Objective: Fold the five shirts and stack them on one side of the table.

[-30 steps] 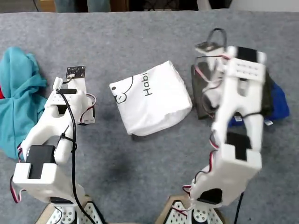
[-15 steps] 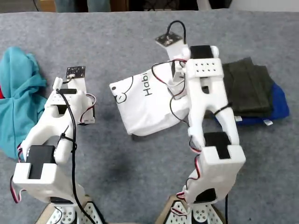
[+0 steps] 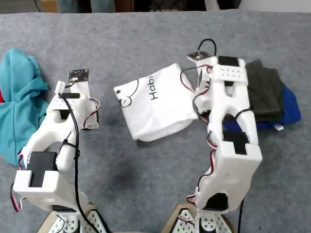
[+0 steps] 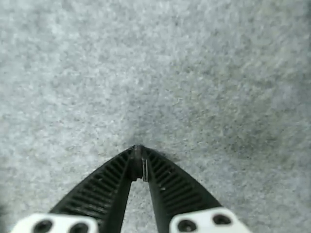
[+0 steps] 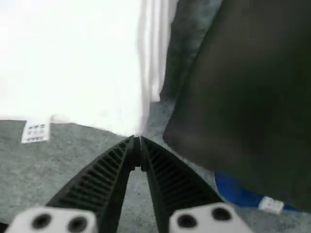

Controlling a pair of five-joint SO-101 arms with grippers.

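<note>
Right arm has swung back off the folded white shirt (image 3: 158, 104) and now sits at its right edge, between it and the folded dark grey shirt (image 3: 265, 92). Blue shirt (image 3: 290, 109) under the dark one is mostly hidden. Crumpled teal shirt (image 3: 17, 102), far left of the white shirt, is cut off by the frame. Bare grey felt table (image 3: 146, 34) lies beyond and in front of the white shirt. Right gripper (image 5: 137, 141): jaws closed, tips at the white hem; can't tell if fabric is pinched. Left gripper (image 4: 138, 150): closed, empty, over felt left of the white shirt.
</note>
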